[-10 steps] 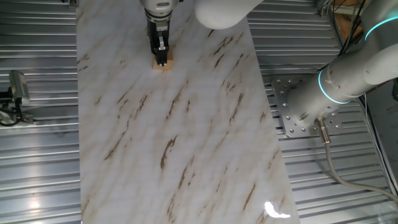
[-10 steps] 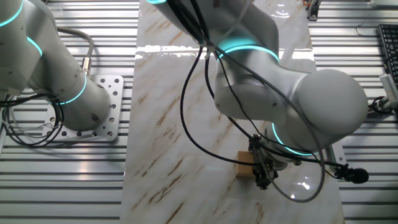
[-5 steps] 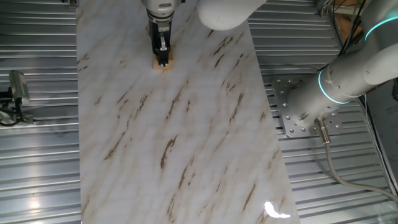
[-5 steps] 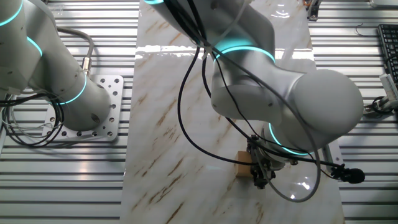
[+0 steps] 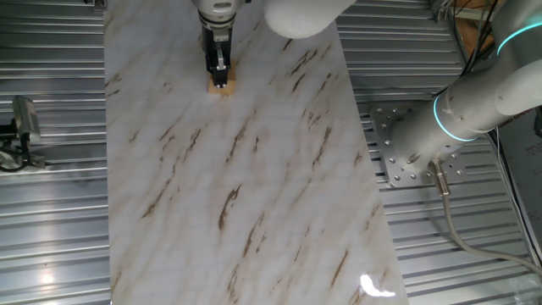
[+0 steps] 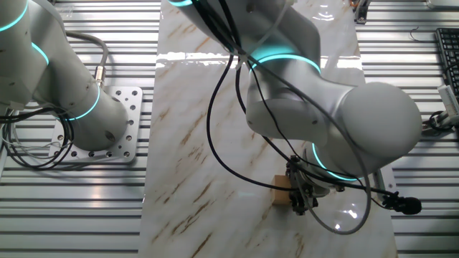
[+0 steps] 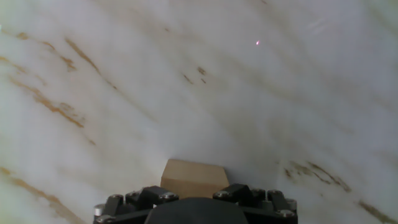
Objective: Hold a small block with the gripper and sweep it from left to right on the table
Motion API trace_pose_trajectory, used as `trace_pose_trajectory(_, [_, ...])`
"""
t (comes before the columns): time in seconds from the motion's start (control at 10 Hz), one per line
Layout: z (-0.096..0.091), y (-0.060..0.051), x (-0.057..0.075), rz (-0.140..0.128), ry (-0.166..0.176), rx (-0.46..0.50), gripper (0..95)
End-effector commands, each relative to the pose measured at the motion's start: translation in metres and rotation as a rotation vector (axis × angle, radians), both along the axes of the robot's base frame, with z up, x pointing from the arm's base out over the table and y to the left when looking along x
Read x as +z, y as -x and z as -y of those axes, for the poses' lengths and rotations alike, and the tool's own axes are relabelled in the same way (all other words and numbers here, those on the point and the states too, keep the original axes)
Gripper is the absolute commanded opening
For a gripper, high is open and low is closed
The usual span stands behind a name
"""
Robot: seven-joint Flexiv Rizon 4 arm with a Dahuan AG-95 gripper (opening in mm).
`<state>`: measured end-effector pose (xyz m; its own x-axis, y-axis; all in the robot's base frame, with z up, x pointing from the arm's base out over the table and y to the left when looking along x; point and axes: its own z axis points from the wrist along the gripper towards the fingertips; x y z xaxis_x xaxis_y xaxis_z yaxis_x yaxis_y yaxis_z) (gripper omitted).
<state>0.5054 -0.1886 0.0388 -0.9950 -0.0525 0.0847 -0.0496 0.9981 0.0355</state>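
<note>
The table [image 5: 254,169] is a long white marbled slab with brown streaks, and grey ribbed metal floor lies on both of its long sides. The gripper [image 5: 221,78] stands straight down near one end of the slab, and the block [image 5: 223,85] sits directly under the fingers, resting on the marble. In the other fixed view the block [image 6: 282,193] shows just beside the gripper [image 6: 300,203], partly hidden by it; the fingers seem closed on the block, with the wood between them. In the hand view the block [image 7: 194,178] lies right below the wrist, and the table [image 7: 186,81] ahead of it is bare. The block looks about as wide as long, so I see no long axis to mind. The block is near one short end of the slab, so the room for the sweep is, I judge, along to the opposite end. A second grey arm [image 5: 474,106] stands off the slab, well apart.
</note>
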Motion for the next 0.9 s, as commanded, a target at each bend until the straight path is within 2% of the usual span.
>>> trace_pose_trajectory(0.1, [-0.0010,-0.0018,-0.0023,0.006,0.015,-0.007,0.0])
trace_pose_trajectory(0.3, [-0.0015,-0.0021,-0.0029,-0.003,0.026,-0.004,0.0])
trace_pose_trajectory(0.4, [-0.0017,-0.0022,-0.0031,-0.013,0.016,-0.011,0.0])
trace_pose_trajectory(0.5, [-0.0021,-0.0024,-0.0035,-0.004,0.022,-0.006,0.0])
trace_pose_trajectory(0.6, [-0.0034,-0.0032,-0.0048,0.009,0.004,-0.022,0.0])
trace_pose_trajectory(0.8, [-0.0057,-0.0040,-0.0074,-0.028,0.025,-0.024,0.0])
trace_pose_trajectory(0.9, [-0.0060,-0.0039,-0.0077,-0.031,0.031,-0.012,0.0])
